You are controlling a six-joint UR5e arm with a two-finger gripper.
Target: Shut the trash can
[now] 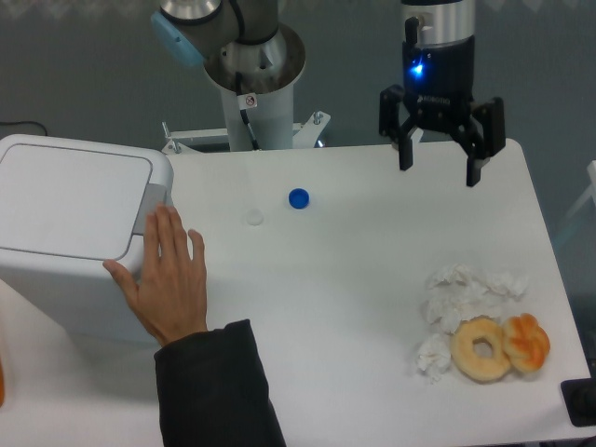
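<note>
Even overhead light, soft faint shadows, slight overall blur, mild white glare
</note>
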